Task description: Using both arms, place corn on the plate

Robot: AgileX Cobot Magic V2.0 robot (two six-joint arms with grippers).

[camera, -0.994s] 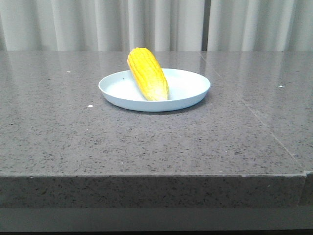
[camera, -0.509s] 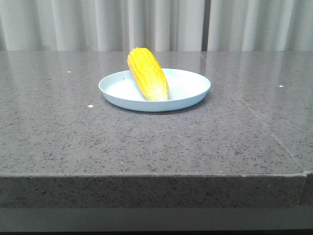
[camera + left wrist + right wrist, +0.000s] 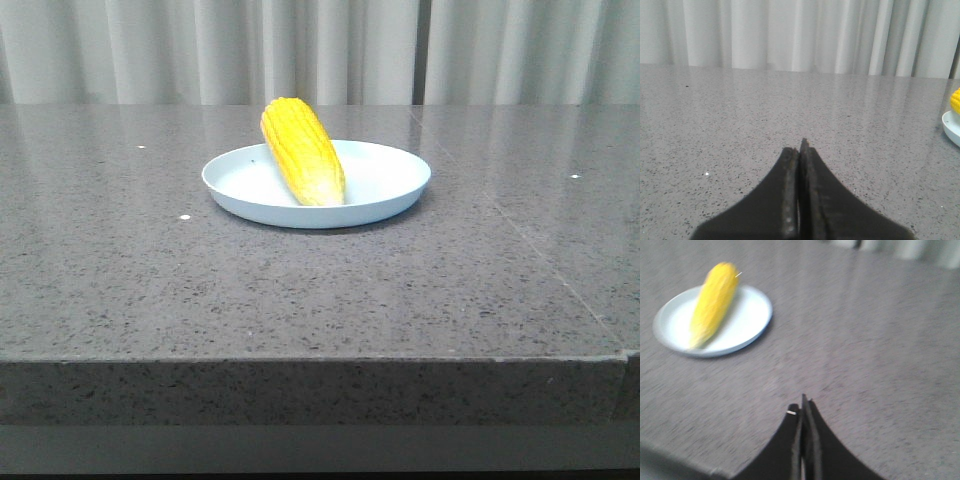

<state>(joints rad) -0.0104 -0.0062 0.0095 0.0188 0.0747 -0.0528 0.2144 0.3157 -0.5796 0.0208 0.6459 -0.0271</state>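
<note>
The yellow corn [image 3: 303, 151] lies on the pale-blue plate [image 3: 390, 190] in the middle of the grey stone table, its paler tip toward the front and its thick end over the plate's back rim. The right wrist view shows the corn [image 3: 714, 302] on the plate [image 3: 750, 322] from afar, blurred. The left wrist view shows only an edge of the plate [image 3: 951, 127] and a bit of the corn [image 3: 955, 100]. My left gripper [image 3: 799, 147] is shut and empty over bare table. My right gripper [image 3: 801, 406] is shut and empty, well away from the plate. Neither gripper shows in the front view.
The grey speckled table [image 3: 320, 290] ends in a front edge close to the camera. A seam [image 3: 540, 255] runs across its right part. Pale curtains [image 3: 320, 50] hang behind the table.
</note>
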